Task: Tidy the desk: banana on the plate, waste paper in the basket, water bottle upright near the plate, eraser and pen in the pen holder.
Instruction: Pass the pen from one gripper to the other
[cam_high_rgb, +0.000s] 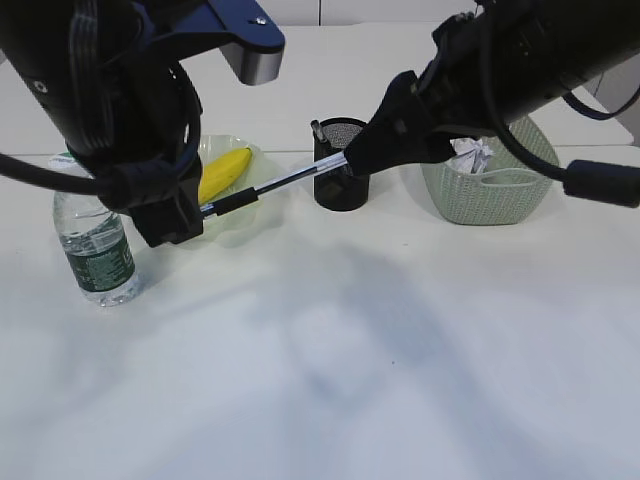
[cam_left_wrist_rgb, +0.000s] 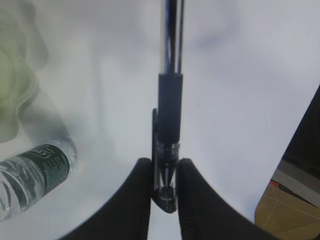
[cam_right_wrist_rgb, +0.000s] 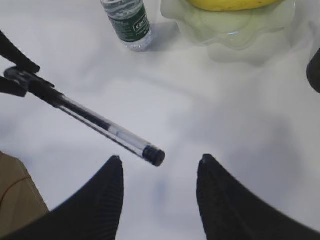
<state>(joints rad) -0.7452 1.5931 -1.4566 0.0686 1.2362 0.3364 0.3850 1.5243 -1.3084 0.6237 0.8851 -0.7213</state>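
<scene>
Black fingers of the left pincer (cam_left_wrist_rgb: 164, 187) sit closest, closed tight on the tip end of the pen (cam_left_wrist_rgb: 169, 107), which runs straight out from them above the table (cam_left_wrist_rgb: 240, 90). Its far end passes out of the left wrist view. The right pincer (cam_right_wrist_rgb: 159, 175) stands well open with nothing in it; the pen's capped end hangs between its two fingers, nearer the left one, touching neither. In the exterior view that pincer can be seen at the pen's capped end.

Beside the left pincer stands the water bottle (cam_high_rgb: 97, 250), upright, its top hidden by the arm. Just beyond it lies the banana (cam_high_rgb: 224, 174) on the pale green plate (cam_high_rgb: 250, 215), partly covered by the arm. Behind the right pincer is the black mesh pen holder (cam_high_rgb: 342, 180), and further right the basket (cam_high_rgb: 490, 190) with crumpled paper (cam_high_rgb: 472, 155) inside.
</scene>
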